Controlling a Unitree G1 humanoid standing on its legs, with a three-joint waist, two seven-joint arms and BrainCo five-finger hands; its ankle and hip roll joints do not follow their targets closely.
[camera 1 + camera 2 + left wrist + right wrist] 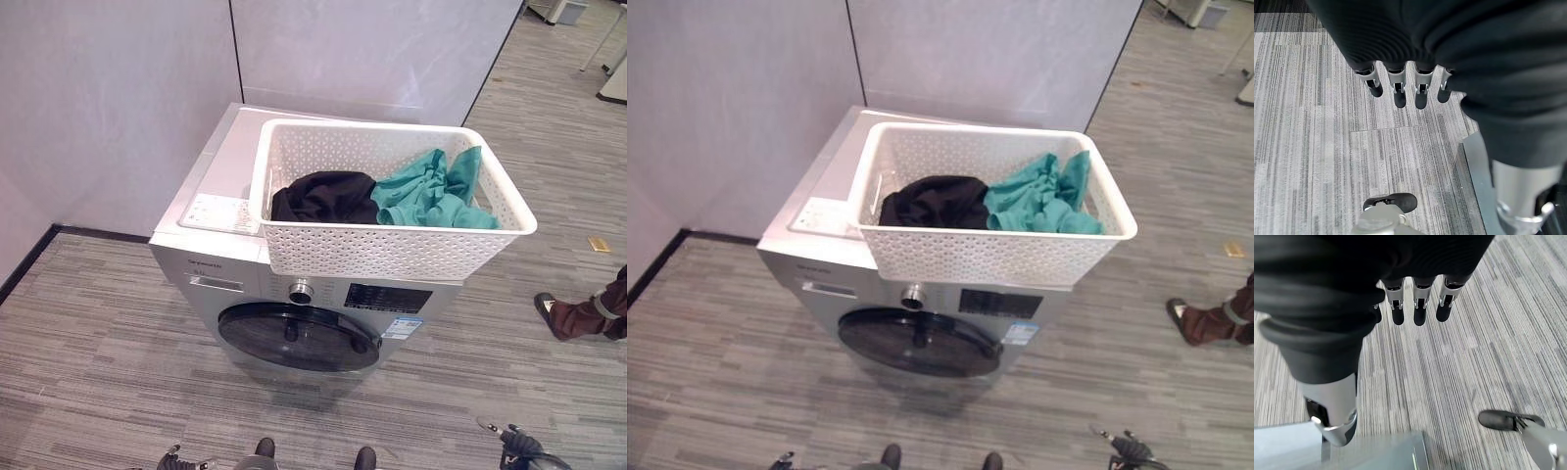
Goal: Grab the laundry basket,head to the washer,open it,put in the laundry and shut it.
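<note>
The washer is backed by wall panels behind and at its left. Its top is largely taken by the laundry basket, which overhangs the front edge above the closed door. Open floor is seen in front; a person's leg stands at the right.

Pale partition walls stood behind everything, meeting at a dark vertical seam. A grey striped carpet floor spread out from the foot of the walls, edged there by a dark baseboard. Well to the right of the walls, a person's brown-trousered leg and dark shoe rested on the floor, with a small yellowish tag lying just beyond it.
</note>
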